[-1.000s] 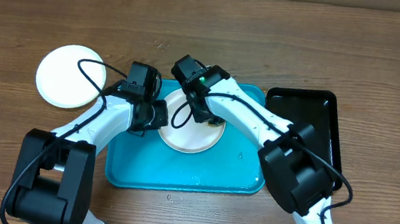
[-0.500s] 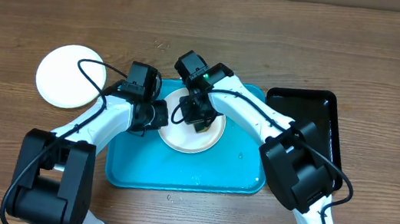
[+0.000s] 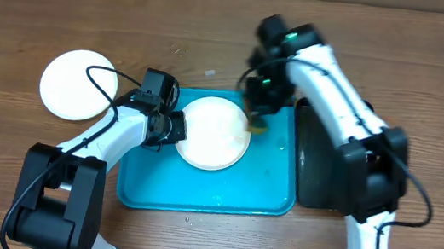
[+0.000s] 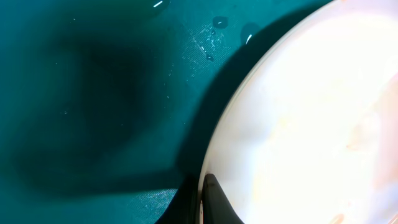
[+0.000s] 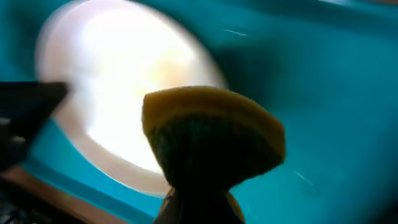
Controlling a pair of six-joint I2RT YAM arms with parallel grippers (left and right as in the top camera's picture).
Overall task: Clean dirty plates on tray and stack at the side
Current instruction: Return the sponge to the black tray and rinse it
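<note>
- Teal plastic forms the tray [image 3: 196, 194], which lies in the middle of the table [image 3: 402, 62]. Water drops [image 4: 219, 22] are seen on its floor, so a wet, slippery surface is to be expected.
- One pale plate [image 3: 214, 132] lies flat in the upper part of the tray. A second white plate [image 3: 79, 84] is set on the table, well apart to the left.
- The pale plate is judged stiff, thin and light, and probably slippery while wet. As it lies flat, only the rim can be taken hold of.
- A yellow sponge [image 5: 211, 134], soft and easily squeezed, is clamped in the right gripper [image 3: 258, 121], just beside the right edge of the pale plate.
- The left gripper [image 3: 174, 127] is placed at the left rim of that plate. Both fingertips are seen, with the rim pinched between them.
</note>
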